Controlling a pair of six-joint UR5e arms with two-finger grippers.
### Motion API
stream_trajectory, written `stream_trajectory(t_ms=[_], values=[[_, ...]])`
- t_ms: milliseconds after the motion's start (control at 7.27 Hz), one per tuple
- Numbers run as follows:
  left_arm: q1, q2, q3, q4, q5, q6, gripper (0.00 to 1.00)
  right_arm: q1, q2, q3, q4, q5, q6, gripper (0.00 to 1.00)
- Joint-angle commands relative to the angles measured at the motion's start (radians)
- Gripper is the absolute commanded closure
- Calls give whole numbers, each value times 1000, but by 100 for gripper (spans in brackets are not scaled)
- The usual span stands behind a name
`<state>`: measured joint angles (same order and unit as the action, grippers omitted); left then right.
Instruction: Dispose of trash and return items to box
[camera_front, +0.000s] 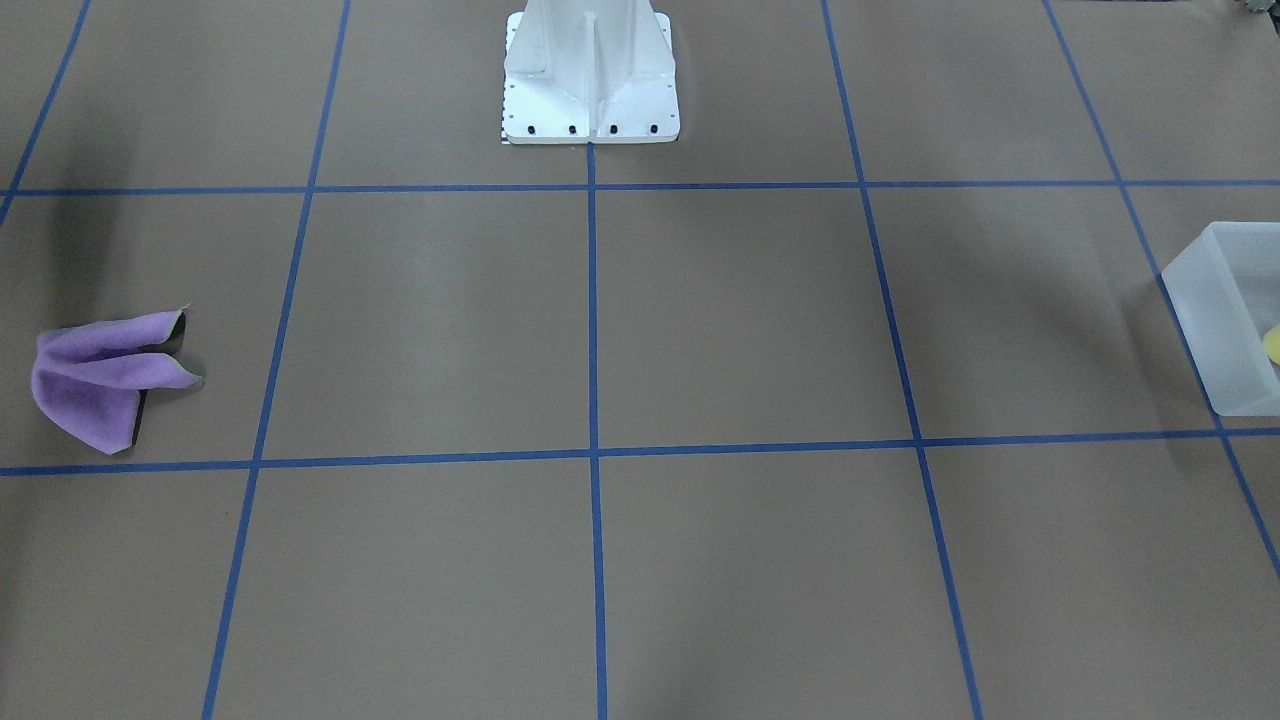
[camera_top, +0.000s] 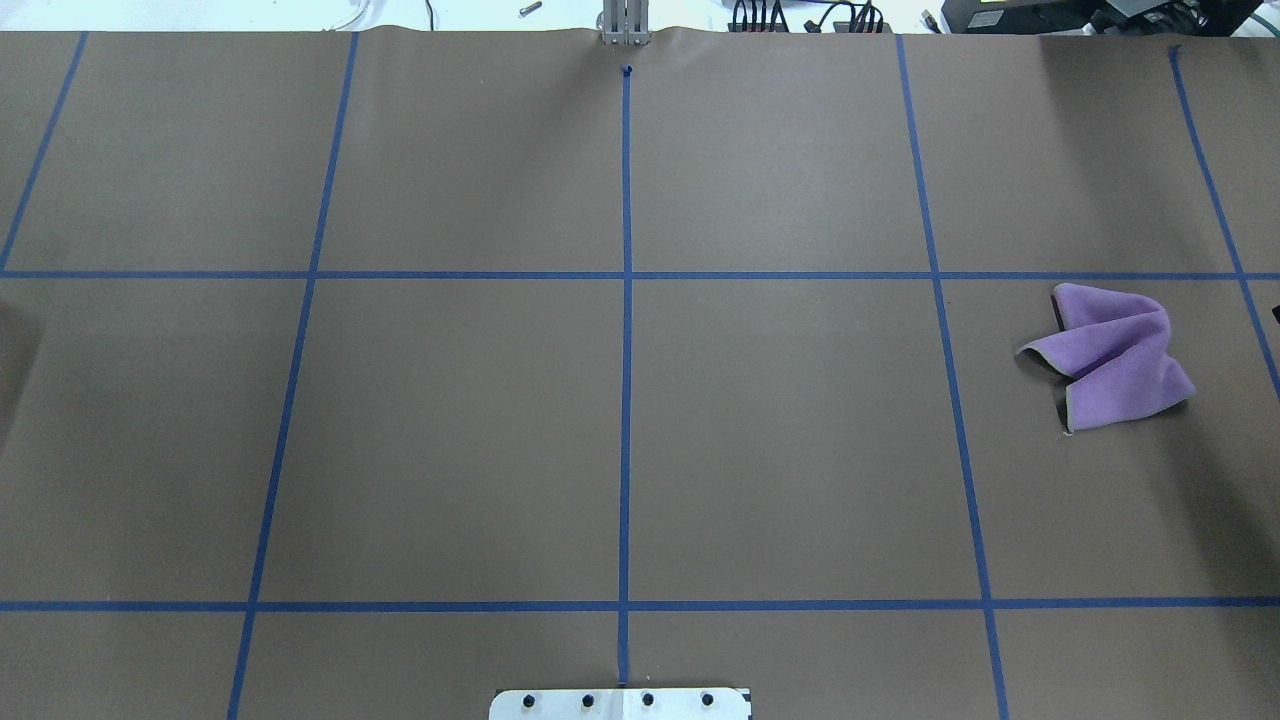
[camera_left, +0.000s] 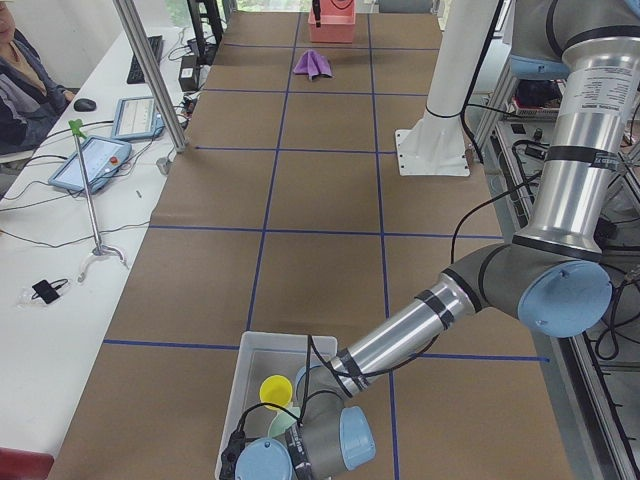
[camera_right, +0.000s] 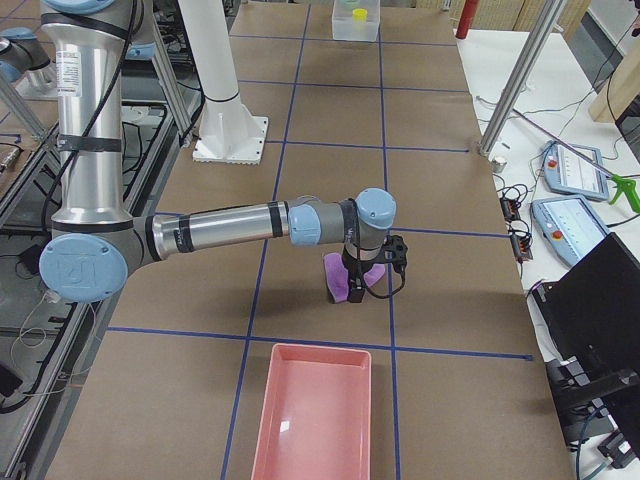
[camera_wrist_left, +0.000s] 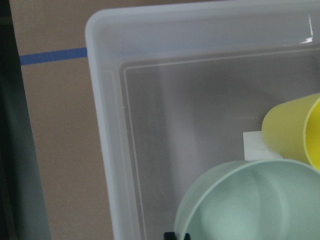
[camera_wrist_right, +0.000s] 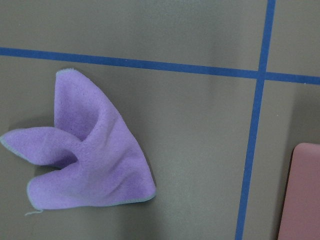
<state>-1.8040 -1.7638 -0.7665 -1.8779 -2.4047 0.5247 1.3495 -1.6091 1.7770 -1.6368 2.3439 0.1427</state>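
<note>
Hanging over the box (camera_wrist_left: 107, 150) at the table's left end, the left gripper (camera_left: 290, 430) has the mint bowl (camera_wrist_left: 250, 200) right under it, beside the yellow cup (camera_wrist_left: 295, 135). Pinching or spread? Pinching. Smart play: seat the bowl flat inside the walls, then release. The right gripper (camera_right: 350, 288) hovers over the purple cloth (camera_wrist_right: 90, 165) near the right end, its state unclear.

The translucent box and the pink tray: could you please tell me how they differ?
The box is frosted, see-through white; the pink tray is opaque. The box holds a yellow cup and a pale green bowl; the tray looks empty. The box sits at the robot's left end, the tray at its right. Both are open-topped rectangles on the table.
</note>
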Motion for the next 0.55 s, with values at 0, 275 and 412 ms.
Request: stream_trajectory(t_ms=[0,275,412], values=[[3,-2,12,-1,2,-3,95,-3,0,-1,0,0,2,0],[3,0,9,0,2,-5,54,-4,0,-1,0,0,0,0],[3,-2,6,0,1,-2,39,-7,0,-1,0,0,0,0]])
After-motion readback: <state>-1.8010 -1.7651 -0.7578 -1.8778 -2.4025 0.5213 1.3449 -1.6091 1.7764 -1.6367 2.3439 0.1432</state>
